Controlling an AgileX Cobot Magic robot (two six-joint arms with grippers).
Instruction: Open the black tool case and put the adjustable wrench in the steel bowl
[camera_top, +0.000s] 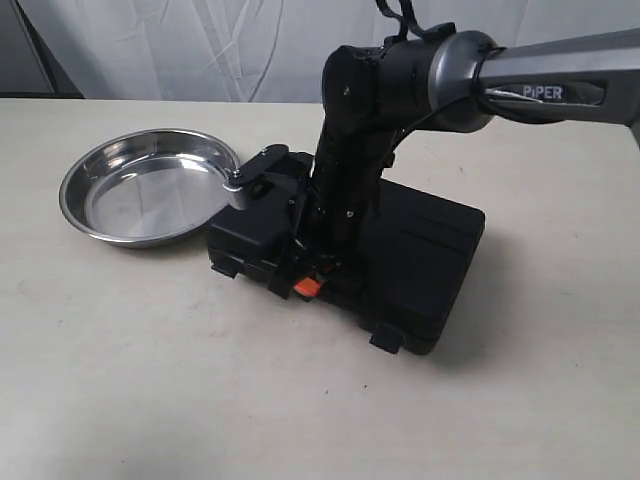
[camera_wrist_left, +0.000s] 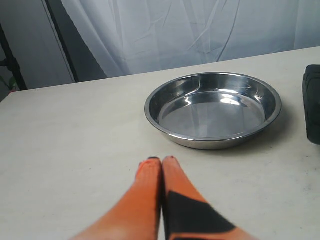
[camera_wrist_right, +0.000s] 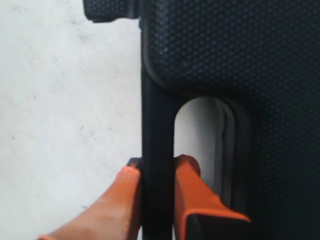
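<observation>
"Now, where does your right claw stand?"

"My right gripper (camera_wrist_right: 157, 167) is clamped on the handle bar (camera_wrist_right: 157, 115) of the black tool case (camera_top: 420, 250). One orange finger (camera_wrist_right: 125, 200) is outside the bar and the other is through the handle slot (camera_wrist_right: 197, 130). The arm comes down on the case's front edge."

"And the left?"

"My left gripper (camera_wrist_left: 161, 161) hangs over the table (camera_wrist_left: 65, 150), fingers pressed together on nothing, with the steel bowl (camera_wrist_left: 212, 110) just ahead."

"The wrench?"

"The adjustable wrench (camera_top: 252, 175) is not in view."

"Any lettering?"

"'PiPER', in white, on the right arm's upper link."

"The containers?"

"The bowl sits just left of the case, its polished flat bottom showing bare. The case lid looks down, with two clip latches (camera_top: 385, 340) on the front edge, and its inside is out of sight."
</observation>
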